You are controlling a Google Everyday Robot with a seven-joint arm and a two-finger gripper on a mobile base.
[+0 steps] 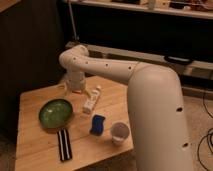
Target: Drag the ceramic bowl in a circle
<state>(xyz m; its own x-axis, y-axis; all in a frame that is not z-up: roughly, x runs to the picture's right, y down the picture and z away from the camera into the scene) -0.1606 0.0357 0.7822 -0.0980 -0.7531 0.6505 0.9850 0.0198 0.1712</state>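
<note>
The ceramic bowl (56,113) is wide and shallow, glossy green inside with a darker rim. It sits on the left part of the wooden table (35,150). My white arm reaches from the lower right across the table to the far side. The gripper (73,88) hangs down at the table's back edge, behind and slightly right of the bowl, apart from it. It holds nothing that I can see.
A white bottle (91,101) lies right of the bowl. A blue object (98,124) and a small whitish cup (120,132) sit near the front right. A black striped flat item (64,144) lies in front of the bowl. Shelving stands behind the table.
</note>
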